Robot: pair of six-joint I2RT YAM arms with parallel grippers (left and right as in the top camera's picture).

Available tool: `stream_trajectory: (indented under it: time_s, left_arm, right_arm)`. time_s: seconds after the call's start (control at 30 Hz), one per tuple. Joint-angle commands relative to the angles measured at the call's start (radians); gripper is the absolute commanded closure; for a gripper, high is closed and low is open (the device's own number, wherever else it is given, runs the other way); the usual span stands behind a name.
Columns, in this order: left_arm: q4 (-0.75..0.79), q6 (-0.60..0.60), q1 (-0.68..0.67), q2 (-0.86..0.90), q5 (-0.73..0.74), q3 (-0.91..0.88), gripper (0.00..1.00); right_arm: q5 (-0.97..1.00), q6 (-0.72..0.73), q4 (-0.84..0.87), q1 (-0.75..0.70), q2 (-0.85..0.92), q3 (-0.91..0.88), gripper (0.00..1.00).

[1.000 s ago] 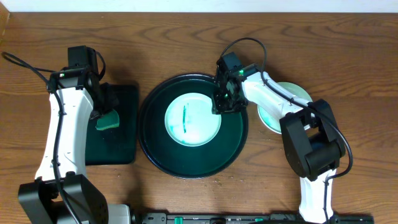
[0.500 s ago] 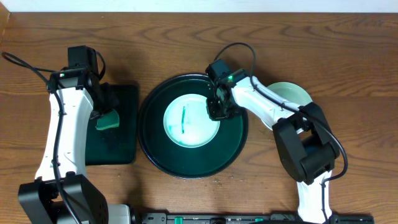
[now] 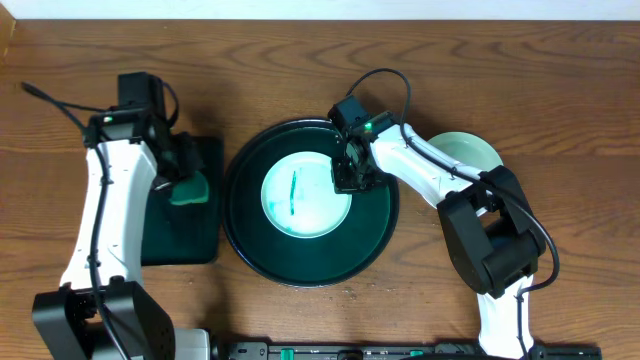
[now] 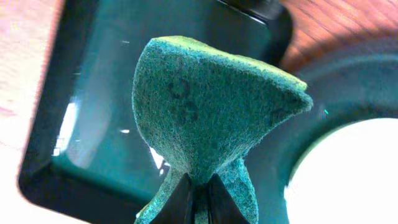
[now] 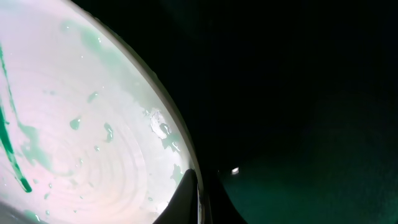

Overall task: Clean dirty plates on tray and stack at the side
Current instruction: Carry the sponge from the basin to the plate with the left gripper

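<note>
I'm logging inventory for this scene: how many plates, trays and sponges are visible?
Plates: 2 (white plate on the round tray, mint plate at the side)
Trays: 2 (round tray, rectangular tray)
Sponges: 1 (sponge in the left gripper)
Total: 5

On the surface (image 3: 560,90), centre: tray (image 3: 300,272) with plate (image 3: 300,205) in it. Right of the tray, a second plate (image 3: 472,150). Left, a small tray (image 3: 195,245), sponge (image 3: 188,190) above its right part.
</note>
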Motion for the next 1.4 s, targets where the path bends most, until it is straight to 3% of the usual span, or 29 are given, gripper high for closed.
stream_trajectory:
  time_s: [0.0, 0.87, 1.37]
  left_arm:
    - [0.003, 0.031, -0.047, 0.003, 0.032, 0.004, 0.93]
    - [0.096, 0.032, -0.225, 0.017, 0.07, -0.029, 0.93]
    - [0.148, 0.031, -0.382, 0.243, 0.182, -0.038, 0.93]
  right_arm:
    - [0.037, 0.009, 0.01, 0.009, -0.004, 0.007, 0.99]
    - [0.029, 0.01, 0.025, 0.007, -0.004, 0.006, 0.99]
    - [0.029, 0.01, 0.024, 0.007, -0.004, 0.006, 0.99]
